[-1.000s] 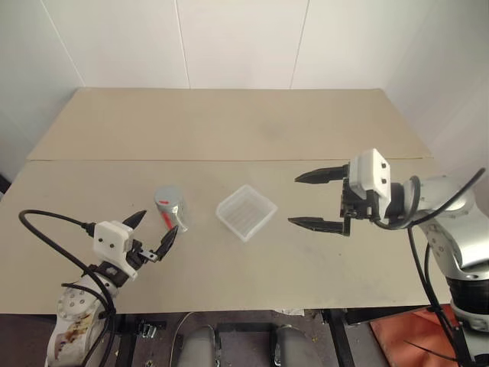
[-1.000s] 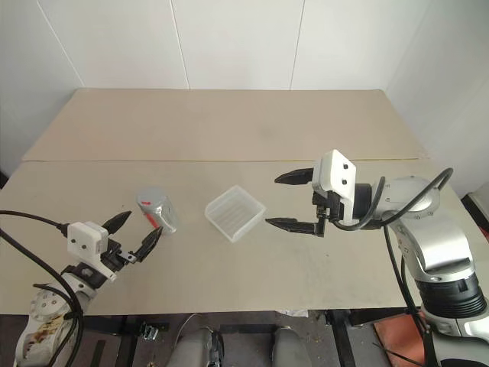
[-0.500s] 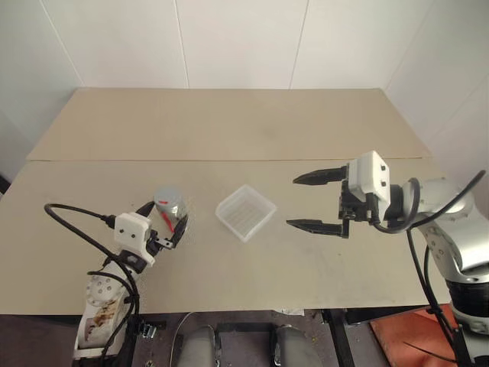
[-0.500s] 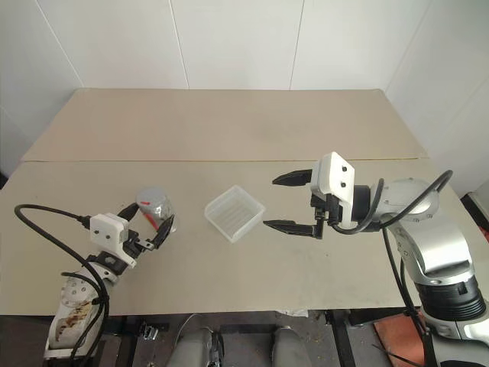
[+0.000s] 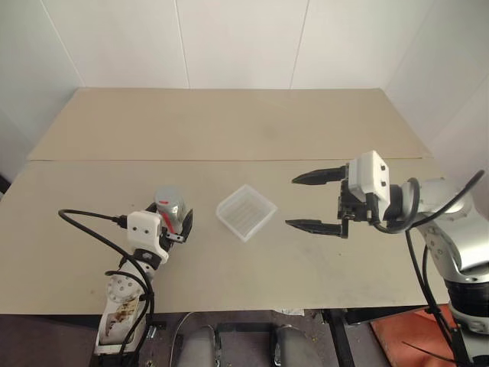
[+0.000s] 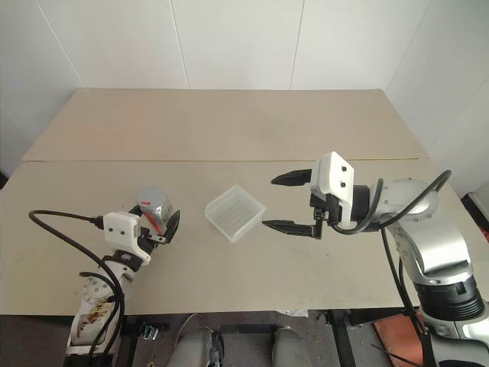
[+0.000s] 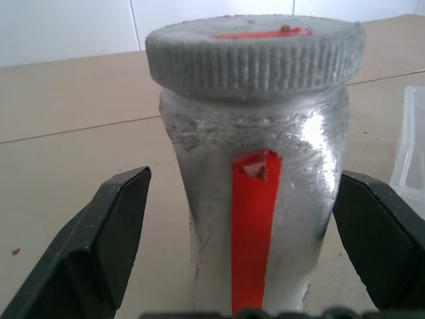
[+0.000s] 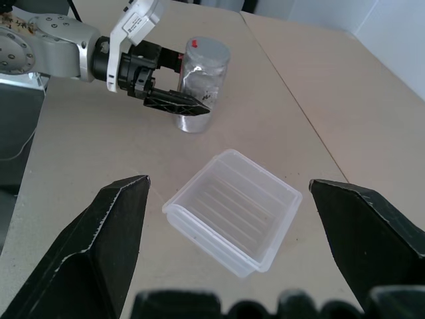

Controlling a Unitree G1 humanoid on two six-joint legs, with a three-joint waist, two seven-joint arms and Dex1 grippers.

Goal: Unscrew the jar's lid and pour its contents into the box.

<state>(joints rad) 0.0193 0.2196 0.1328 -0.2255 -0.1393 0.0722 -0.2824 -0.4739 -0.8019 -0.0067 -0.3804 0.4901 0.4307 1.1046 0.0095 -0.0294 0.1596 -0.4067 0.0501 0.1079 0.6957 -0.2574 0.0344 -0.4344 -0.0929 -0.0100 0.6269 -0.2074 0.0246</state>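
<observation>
The jar (image 5: 170,209) stands upright on the table's left half, greyish with a red stripe down its side (image 7: 255,219). The grey ribbed lid (image 7: 255,53) with a red mark sits screwed on top. My left gripper (image 5: 173,222) is open, and its black fingers (image 7: 99,246) flank the jar's body with a small gap on each side. The box (image 5: 246,212), a shallow clear tray with a ribbed bottom, lies right of the jar. My right gripper (image 5: 292,202) hangs open above the table just right of the box, pointing toward it, with nothing between its fingers.
The beige table (image 5: 229,130) has a seam running across its middle and meets white walls at the back. A black cable (image 5: 84,220) loops over the table left of my left arm. The box's corner (image 7: 413,146) lies close beside the jar.
My left gripper has moved forward and to the right, from short of the jar to straddling it. The right gripper, jar and box have stayed where they were.
</observation>
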